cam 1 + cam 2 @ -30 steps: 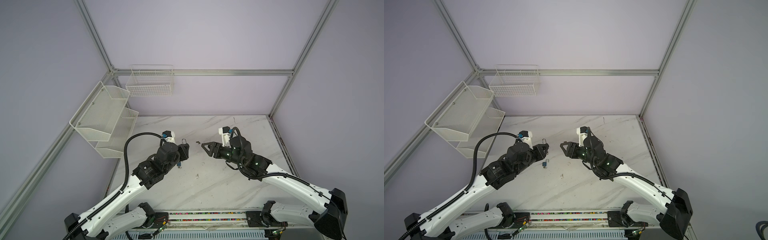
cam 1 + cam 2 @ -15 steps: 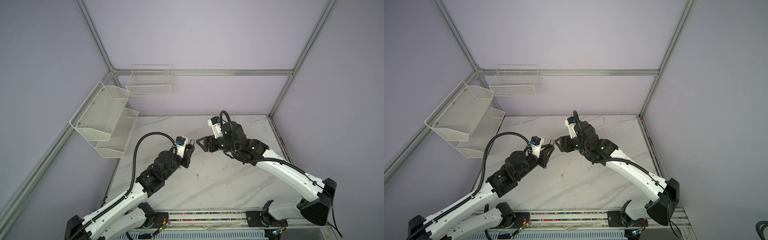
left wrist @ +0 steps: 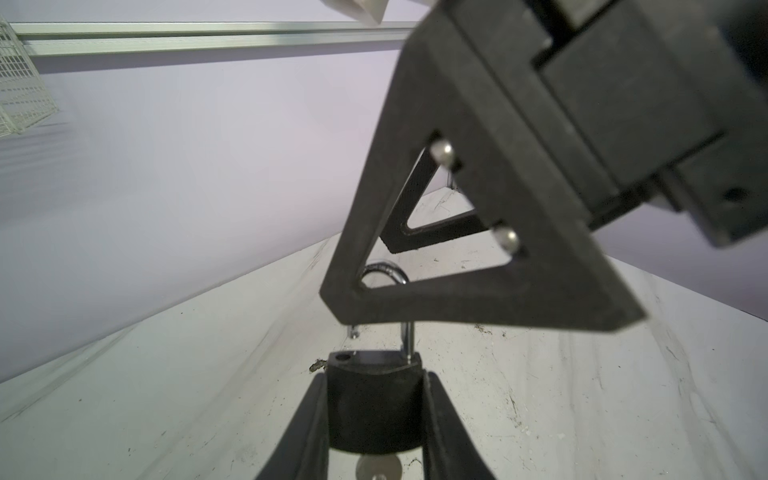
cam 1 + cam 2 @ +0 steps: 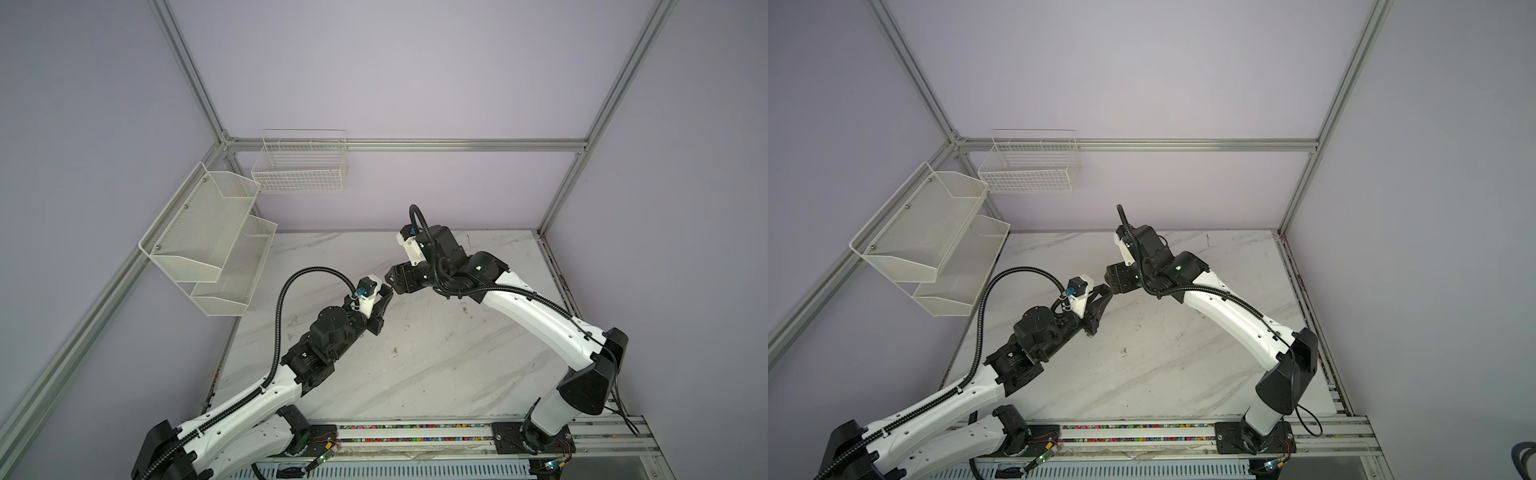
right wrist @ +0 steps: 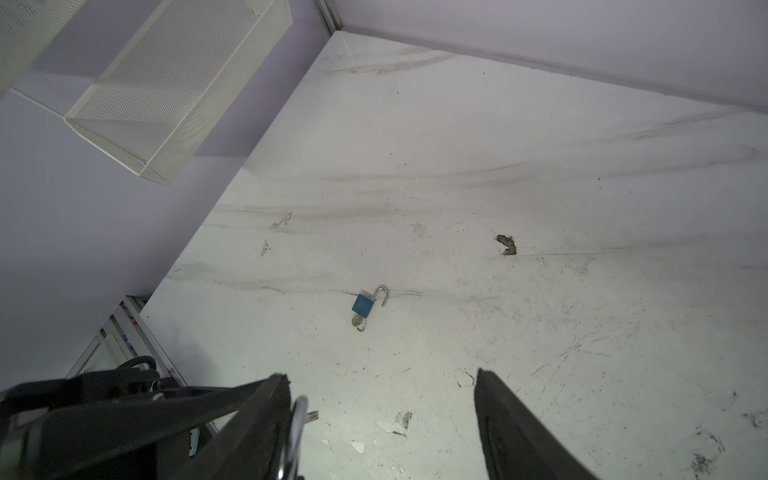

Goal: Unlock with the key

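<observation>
In both top views the left gripper [image 4: 384, 297] and the right gripper [image 4: 391, 283] meet tip to tip above the marble table [image 4: 436, 374]. What lies between them is too small to resolve there. In the left wrist view the left gripper is clamped on the flat sides of a dark padlock [image 3: 374, 407], held clear of the table. Its steel shackle [image 3: 382, 270] is raised with one leg free of its hole, so the lock is judged already released. A round silver part below the body is probably the key head [image 3: 378, 469]. In the right wrist view the right gripper's jaws stand wide apart and grip nothing, with the shackle just beside one finger. A second padlock [image 5: 362, 305], blue, lies on the table with its shackle open and an inserted key [image 5: 358, 323]. Handling, as a judgement: the padlock is small, rigid, dense, smooth-sided metal. Grip the body's flat faces and leave shackle and keyway free.
</observation>
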Controlling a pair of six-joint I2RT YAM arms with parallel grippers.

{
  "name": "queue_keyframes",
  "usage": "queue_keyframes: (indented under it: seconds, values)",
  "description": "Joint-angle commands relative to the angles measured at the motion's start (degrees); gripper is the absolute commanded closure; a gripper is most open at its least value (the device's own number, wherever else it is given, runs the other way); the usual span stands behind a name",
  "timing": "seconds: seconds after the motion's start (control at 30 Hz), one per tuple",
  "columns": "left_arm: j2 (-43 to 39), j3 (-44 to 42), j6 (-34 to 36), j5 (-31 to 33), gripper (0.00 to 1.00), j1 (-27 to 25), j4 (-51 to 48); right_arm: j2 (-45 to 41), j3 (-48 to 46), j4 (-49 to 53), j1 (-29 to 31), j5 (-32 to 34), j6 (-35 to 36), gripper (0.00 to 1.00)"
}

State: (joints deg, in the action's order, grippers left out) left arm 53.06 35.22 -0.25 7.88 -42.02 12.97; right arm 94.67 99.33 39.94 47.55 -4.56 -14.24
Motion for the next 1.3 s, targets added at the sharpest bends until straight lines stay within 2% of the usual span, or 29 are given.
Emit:
queue_keyframes:
  seconds: [0.0, 0.23, 0.43, 0.67, 0.93, 1.27]
  values:
    - [-0.67, -2.41, 1.58, 0.38, 1.00, 0.21, 4.91, 0.11, 2.52, 5.99, -0.35, 5.52, 1.30, 0.28]
    - [-0.67, -3.05, 2.53, 0.18, 1.00, 0.18, 5.61, 1.82, 6.88, 8.05, -0.39, 8.59, 1.46, 0.27]
    - [-1.33, -3.05, 2.45, 0.21, 1.00, 0.23, 5.59, 3.05, 6.83, 8.43, -0.36, 4.02, 4.39, 0.27]
    - [-1.63, -3.14, 2.97, -0.06, 1.00, 0.25, 5.77, 2.92, 6.39, 9.18, -0.35, 4.51, 6.17, 0.26]
    - [-1.82, -3.91, 2.78, 0.38, 1.00, 0.19, 7.97, -0.22, 3.12, 9.50, -0.52, 5.66, 6.14, 0.25]
    - [-1.31, -3.46, 1.57, 0.05, 1.00, 0.22, 8.95, -4.13, -0.80, 7.07, -1.14, 2.85, 5.05, 0.24]
